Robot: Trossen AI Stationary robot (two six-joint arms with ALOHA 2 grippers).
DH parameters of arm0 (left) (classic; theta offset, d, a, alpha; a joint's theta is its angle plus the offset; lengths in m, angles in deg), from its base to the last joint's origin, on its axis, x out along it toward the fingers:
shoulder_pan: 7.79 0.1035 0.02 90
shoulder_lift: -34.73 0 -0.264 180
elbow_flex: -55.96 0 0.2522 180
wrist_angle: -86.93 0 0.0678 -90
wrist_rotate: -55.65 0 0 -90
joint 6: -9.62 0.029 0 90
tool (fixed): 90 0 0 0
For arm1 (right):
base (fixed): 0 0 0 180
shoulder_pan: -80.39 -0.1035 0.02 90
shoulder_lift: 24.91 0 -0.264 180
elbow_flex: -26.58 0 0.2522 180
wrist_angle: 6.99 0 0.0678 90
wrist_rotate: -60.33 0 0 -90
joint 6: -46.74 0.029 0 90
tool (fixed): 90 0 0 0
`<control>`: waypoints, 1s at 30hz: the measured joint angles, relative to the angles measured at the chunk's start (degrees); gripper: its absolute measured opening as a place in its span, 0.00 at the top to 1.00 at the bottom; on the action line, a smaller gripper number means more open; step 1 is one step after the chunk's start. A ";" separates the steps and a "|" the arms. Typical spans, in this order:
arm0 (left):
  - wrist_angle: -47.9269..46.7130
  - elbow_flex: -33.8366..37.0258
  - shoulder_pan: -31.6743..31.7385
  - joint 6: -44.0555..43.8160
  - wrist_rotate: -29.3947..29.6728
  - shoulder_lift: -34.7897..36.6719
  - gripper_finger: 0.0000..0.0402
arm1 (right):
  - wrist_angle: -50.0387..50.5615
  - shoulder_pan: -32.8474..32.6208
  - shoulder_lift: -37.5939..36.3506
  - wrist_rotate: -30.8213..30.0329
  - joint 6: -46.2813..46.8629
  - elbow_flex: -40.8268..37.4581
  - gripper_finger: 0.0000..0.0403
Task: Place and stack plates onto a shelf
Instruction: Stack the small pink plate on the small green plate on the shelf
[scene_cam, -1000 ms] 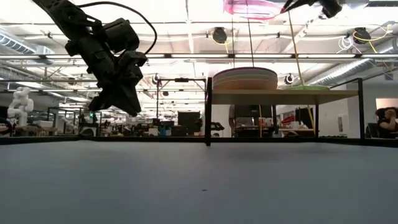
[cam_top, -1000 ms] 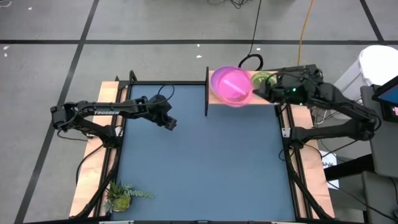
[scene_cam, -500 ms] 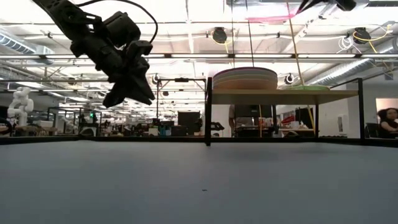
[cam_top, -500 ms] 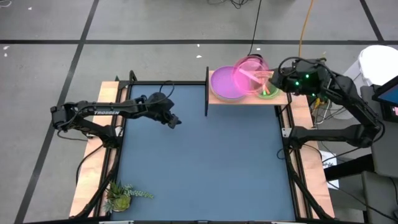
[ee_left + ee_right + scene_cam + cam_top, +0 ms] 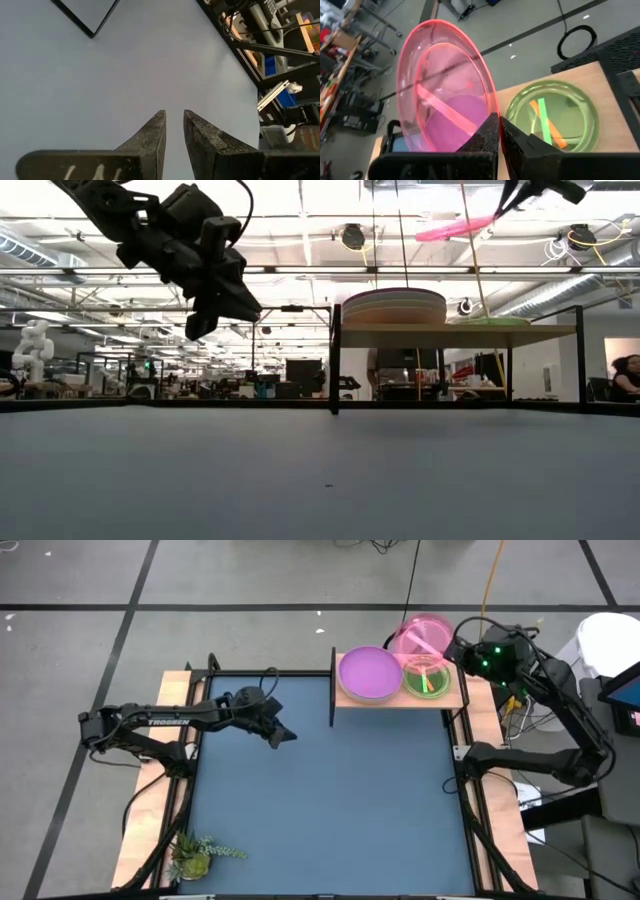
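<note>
Pink translucent plate (image 5: pixel 424 634) w/ a centre bar hangs in the air above the far edge of the shelf (image 5: pixel 452 698), held tilted: in the low view it shows nearly edge-on (image 5: pixel 455 228), sloping up toward the right gripper (image 5: pixel 497 131), whose jaws are pinched on its rim. Centre bar runs diagonally across the dish in the right wrist view. Below it on the shelf sits a green plate (image 5: pixel 427 677) w/ orange showing through, beside a stack of larger plates topped by the purple plate (image 5: pixel 369 674); stack is next to the black upright (image 5: pixel 332 686). Left gripper (image 5: pixel 280 735) hovers over the blue table (image 5: pixel 320 810) well apart from the shelf, fingers (image 5: pixel 150 134) nearly together w/ a narrow gap, holding nothing.
</note>
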 joint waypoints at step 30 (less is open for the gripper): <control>18.09 0.00 -0.37 17.06 -3.72 8.30 0.82 | -13.26 2.20 -10.98 -11.71 20.57 -32.77 1.00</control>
